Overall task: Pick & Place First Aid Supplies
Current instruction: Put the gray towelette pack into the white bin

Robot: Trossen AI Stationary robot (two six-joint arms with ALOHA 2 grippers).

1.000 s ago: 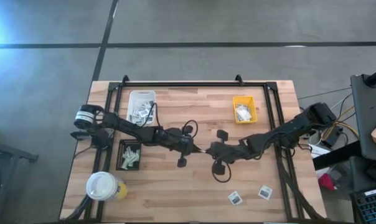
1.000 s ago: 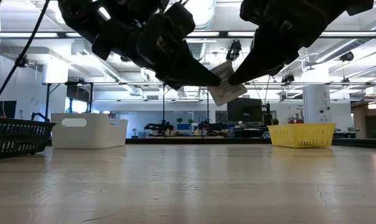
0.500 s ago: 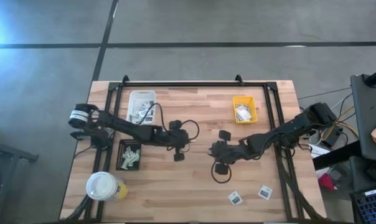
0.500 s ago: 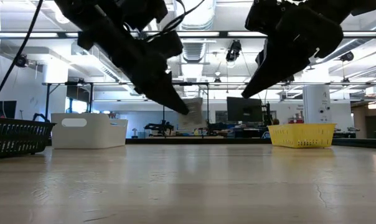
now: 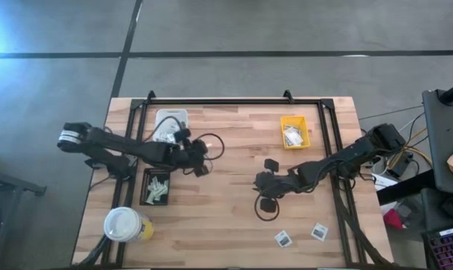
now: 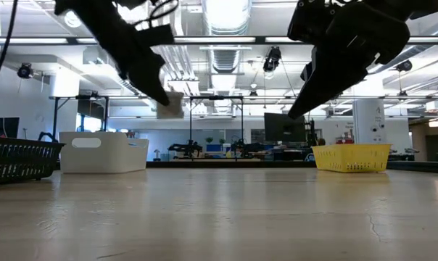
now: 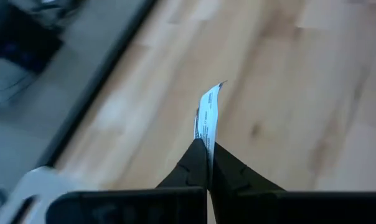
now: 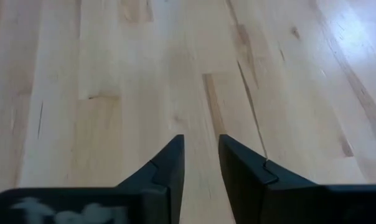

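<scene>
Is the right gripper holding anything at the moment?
No: in the right wrist view the right gripper has its two dark fingers apart with only bare wooden table showing between them.

Grey floor (image 5: 286, 30); bright ceiling strip lights (image 6: 226, 11); distant desks, perhaps monitors.

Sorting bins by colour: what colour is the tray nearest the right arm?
Yellow tray, clearest in the high view.

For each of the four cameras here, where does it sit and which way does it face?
High: overhead, straight down on the table; both arms show.
Low: tabletop height, level across into the room; both arms hang in from above.
Left wrist: past the left hand, shut on a packet.
Right wrist: past the open, empty right hand onto bare wood.
Shared: low also shows the packet.
</scene>
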